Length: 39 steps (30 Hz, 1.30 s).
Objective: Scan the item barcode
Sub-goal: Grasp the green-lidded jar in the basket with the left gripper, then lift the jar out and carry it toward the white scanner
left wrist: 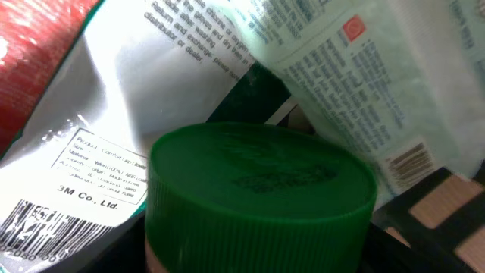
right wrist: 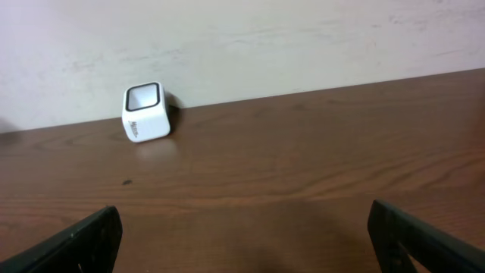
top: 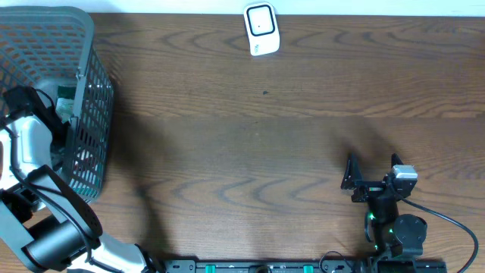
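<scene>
My left gripper (top: 62, 114) reaches down into the grey mesh basket (top: 95, 83) at the table's left end. In the left wrist view a jar's ribbed green lid (left wrist: 261, 182) fills the span between the jaws, dark finger shapes pressed against both its sides. Behind the lid lie a silvery 3M packet with a barcode (left wrist: 42, 220), a pale green pouch with a small barcode (left wrist: 409, 161) and a red pack (left wrist: 38, 45). The white barcode scanner (top: 261, 29) (right wrist: 145, 112) stands at the table's far edge. My right gripper (top: 373, 167) (right wrist: 242, 243) stands open over bare wood, nothing in it.
The basket wall rises between the items and the rest of the table. Brown wood stretches from the basket to the scanner and the right arm. A pale wall backs the far edge.
</scene>
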{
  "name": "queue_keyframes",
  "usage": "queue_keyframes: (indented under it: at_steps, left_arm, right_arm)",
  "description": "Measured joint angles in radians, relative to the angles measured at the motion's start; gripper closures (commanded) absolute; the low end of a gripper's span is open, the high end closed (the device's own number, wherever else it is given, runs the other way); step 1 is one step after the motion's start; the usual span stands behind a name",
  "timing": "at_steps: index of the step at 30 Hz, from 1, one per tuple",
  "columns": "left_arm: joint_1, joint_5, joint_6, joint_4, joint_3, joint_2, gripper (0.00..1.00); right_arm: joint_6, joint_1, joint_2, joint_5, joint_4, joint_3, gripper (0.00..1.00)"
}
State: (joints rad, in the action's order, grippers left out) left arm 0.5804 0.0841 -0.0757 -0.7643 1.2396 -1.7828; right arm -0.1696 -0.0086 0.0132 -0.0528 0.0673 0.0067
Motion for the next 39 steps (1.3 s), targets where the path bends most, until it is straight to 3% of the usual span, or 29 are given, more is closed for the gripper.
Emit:
queue_keyframes:
  at_steps: [4, 14, 33, 39]
  left_arm:
    - [-0.001, -0.001, -0.003, 0.009, -0.004, 0.002, 0.43]
    - [-0.003, 0.0, -0.003, 0.007, 0.025, 0.054, 0.44]
    - [-0.007, 0.008, -0.018, 0.19, 0.053, 0.759, 0.45]
    - [-0.031, 0.165, -0.063, 0.182, 0.066, 0.888, 0.45]
  right_arm:
    - [0.0, 0.0, 0.0, 0.0, 0.0, 0.0, 0.01]
    - [0.0, 0.0, 0.0, 0.0, 0.0, 0.0, 0.01]
    - [0.0, 0.0, 0.0, 0.0, 0.0, 0.0, 0.01]
    - [0.0, 0.0, 0.0, 0.0, 0.0, 0.0, 0.01]
